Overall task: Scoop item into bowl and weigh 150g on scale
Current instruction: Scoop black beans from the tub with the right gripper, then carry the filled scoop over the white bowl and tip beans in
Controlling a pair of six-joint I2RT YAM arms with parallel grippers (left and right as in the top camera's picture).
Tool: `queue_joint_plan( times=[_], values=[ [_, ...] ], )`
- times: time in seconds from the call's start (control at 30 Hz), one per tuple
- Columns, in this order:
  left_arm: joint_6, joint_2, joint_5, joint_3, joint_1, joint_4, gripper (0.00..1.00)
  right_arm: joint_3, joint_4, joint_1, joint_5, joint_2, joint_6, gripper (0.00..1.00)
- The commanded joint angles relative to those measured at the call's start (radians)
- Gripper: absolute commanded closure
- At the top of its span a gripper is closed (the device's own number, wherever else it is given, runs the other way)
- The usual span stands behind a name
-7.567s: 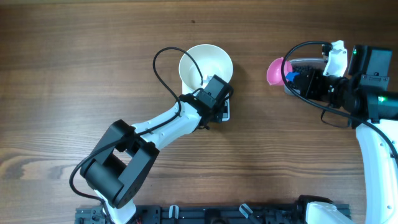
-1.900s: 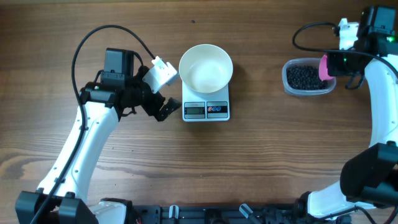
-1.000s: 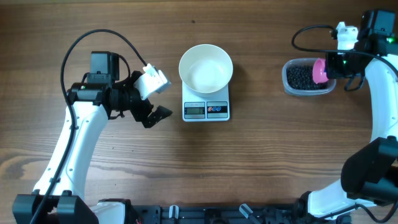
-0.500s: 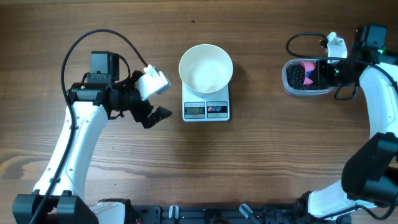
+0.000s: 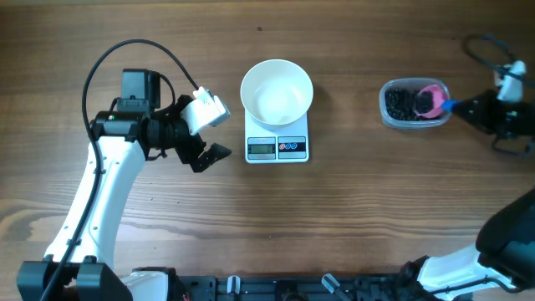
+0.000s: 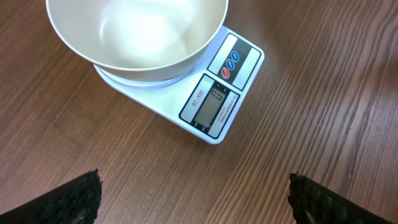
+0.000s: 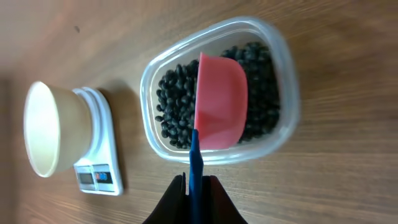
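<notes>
Right wrist: our right fingers clamp the pink scoop, cup on the beans to load; left fingers wide, clear of scale

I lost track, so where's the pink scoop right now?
In the overhead view, the pink scoop sits far right, in the clear tub of black beans, its blue handle held by the right gripper.

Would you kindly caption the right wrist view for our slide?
Right gripper holds pink scoop over black beans in clear tub.
</notes>
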Motion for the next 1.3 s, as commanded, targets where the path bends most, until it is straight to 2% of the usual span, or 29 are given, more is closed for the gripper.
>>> queue_joint_plan(
  times=[0.0,0.17,0.3,0.43,0.53,0.67,0.73,0.9,0.97,1.0,1.07,1.17,1.27],
  values=[
    [0.016,-0.016,0.023,-0.004,0.005,0.0,0.0,-0.01,-0.021,-0.071,-0.174,0.013,-0.044,0.96],
    [0.016,-0.016,0.023,-0.004,0.005,0.0,0.0,-0.01,-0.091,-0.096,-0.373,0.013,-0.147,0.96],
    [0.016,-0.016,0.023,-0.004,0.005,0.0,0.0,-0.01,-0.129,0.01,-0.491,0.013,-0.182,0.96],
    [0.016,-0.016,0.023,-0.004,0.005,0.0,0.0,-0.008,-0.069,0.212,-0.501,0.013,-0.098,0.96],
    [0.016,-0.016,0.023,-0.004,0.005,0.0,0.0,0.018,0.095,0.413,-0.473,0.011,0.09,0.96],
    [0.016,-0.016,0.023,-0.004,0.005,0.0,0.0,0.095,0.188,0.616,-0.228,0.01,0.237,0.96],
    [0.016,-0.016,0.023,-0.004,0.005,0.0,0.0,0.136,0.203,0.733,0.016,0.01,0.289,0.96],
    [0.016,-0.016,0.023,-0.004,0.005,0.0,0.0,0.157,0.229,1.002,0.63,0.01,0.296,0.96],
    [0.016,-0.016,0.023,-0.004,0.005,0.0,0.0,0.157,0.248,1.085,0.816,0.01,0.284,0.96],
    [0.016,-0.016,0.023,-0.004,0.005,0.0,0.0,0.157,0.265,1.157,0.99,0.01,0.283,0.96],
    [0.016,-0.016,0.023,-0.004,0.005,0.0,0.0,0.157,0.305,1.256,1.192,0.01,0.225,0.96],
    [0.016,-0.016,0.023,-0.004,0.005,0.0,0.0,0.157,0.343,1.298,1.258,0.01,0.181,0.96],
    [0.016,-0.016,0.023,-0.004,0.005,0.0,0.0,0.157,0.343,1.282,1.161,0.006,0.182,0.96]
  ],
)
